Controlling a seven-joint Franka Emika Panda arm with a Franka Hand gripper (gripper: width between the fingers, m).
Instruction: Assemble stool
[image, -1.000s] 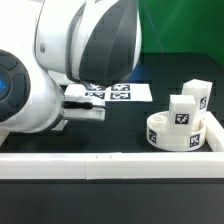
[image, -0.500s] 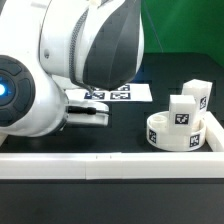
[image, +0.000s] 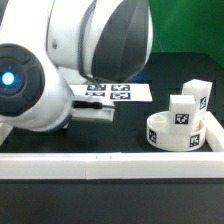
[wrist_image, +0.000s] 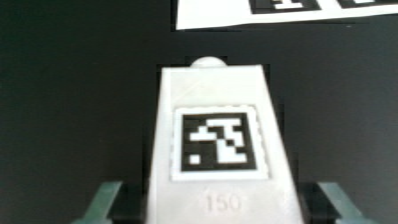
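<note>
In the wrist view a white block leg (wrist_image: 217, 125) with a black-and-white tag, marked 150, lies on the black table. My gripper (wrist_image: 222, 203) is closed on the leg, with one finger (wrist_image: 114, 203) on each side of it. In the exterior view the arm hides this leg and most of the gripper. The round white seat (image: 183, 131) stands at the exterior view's right. Two more white legs (image: 183, 105) (image: 200, 93) stand in it.
The marker board (image: 112, 92) lies flat on the table behind the arm, and it also shows in the wrist view (wrist_image: 285, 10) beyond the leg. A long white border rail (image: 110, 163) runs along the front. The arm's white body (image: 70, 60) fills the exterior view's left.
The arm's upper body has swung toward the exterior view's right. The seat and the two legs have not moved.
</note>
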